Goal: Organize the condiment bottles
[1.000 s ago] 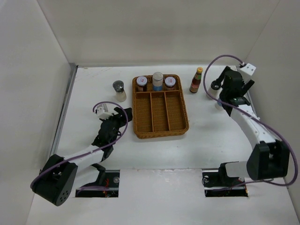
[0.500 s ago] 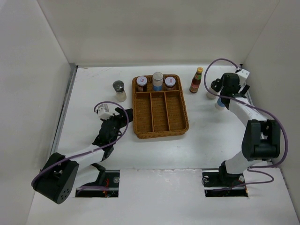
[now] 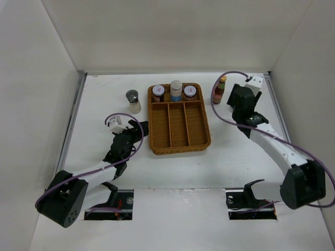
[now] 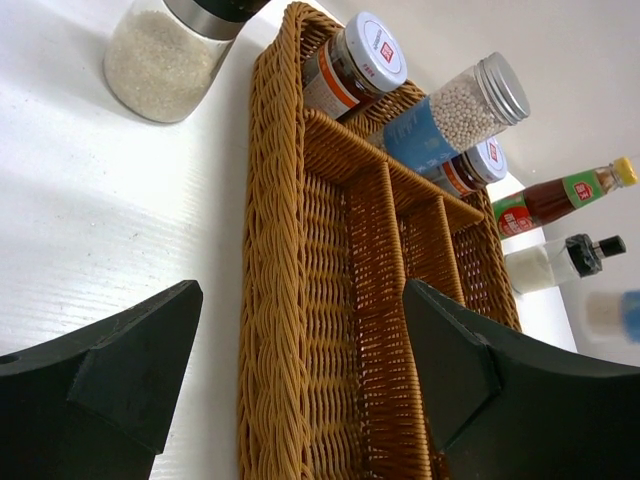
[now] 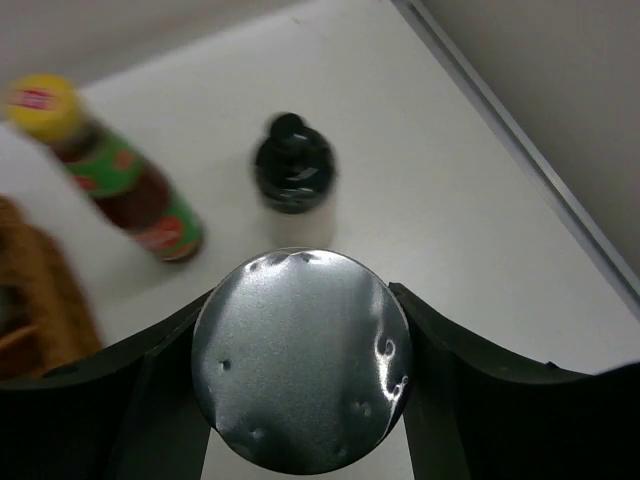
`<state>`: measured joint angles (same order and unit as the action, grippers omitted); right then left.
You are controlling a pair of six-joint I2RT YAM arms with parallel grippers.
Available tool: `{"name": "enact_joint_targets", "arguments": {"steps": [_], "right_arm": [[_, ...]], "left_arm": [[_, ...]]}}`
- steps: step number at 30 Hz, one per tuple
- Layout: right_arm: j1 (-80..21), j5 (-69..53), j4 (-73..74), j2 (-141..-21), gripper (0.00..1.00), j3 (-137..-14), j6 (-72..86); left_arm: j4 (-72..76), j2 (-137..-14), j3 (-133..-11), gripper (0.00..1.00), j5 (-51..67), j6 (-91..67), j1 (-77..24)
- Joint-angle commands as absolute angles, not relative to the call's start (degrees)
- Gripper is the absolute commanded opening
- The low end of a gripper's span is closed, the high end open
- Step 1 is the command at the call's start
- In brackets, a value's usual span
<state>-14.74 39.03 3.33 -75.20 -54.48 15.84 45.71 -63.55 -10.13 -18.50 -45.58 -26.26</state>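
My right gripper [image 5: 302, 340] is shut on the silver cap [image 5: 300, 370] of a white blue-banded bottle, held above the table. Beyond it stand the black-capped bottle [image 5: 292, 175] and the red sauce bottle [image 5: 125, 185] with its yellow cap. In the top view the right gripper [image 3: 238, 102] is just right of the red sauce bottle [image 3: 219, 90] and hides the other two. The wicker tray [image 3: 201, 141] holds two red-labelled jars [image 3: 158, 93] [image 3: 189, 92] and the other blue-banded bottle [image 3: 176, 90] in its far compartment. The grey-lidded shaker [image 3: 133, 100] stands left of the tray. My left gripper [image 3: 137, 133] is open and empty at the tray's left rim [image 4: 275, 330].
White walls close the table on the left, back and right. A metal strip [image 3: 73, 120] runs along the left edge. The tray's three long compartments [image 3: 178, 125] hold nothing. The right wall's base [image 5: 520, 130] is well to the right of the black-capped bottle.
My right gripper has swung left from the back right corner to beside the red sauce bottle, with the silver-capped bottle in it. The left arm has barely moved.
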Motion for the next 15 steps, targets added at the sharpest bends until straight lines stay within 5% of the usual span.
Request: {"name": "enact_joint_targets", "arguments": {"steps": [1, 7, 15], "right_arm": [[-23.2, 42.5, -4.7, -69.6, 0.51, -58.9, 12.2], [-37.8, 33.0, -11.1, -80.0, 0.52, -67.3, 11.4], [-43.0, 29.3, -14.1, -95.6, 0.52, -76.3, 9.4]], "left_arm": [[48.9, -62.7, -11.2, 0.81, -18.0, -46.1, -26.0], [48.4, -61.4, -10.7, 0.81, -18.3, -46.1, -24.8], [47.9, -59.9, -10.2, 0.81, -18.6, -46.0, -23.7]]}}
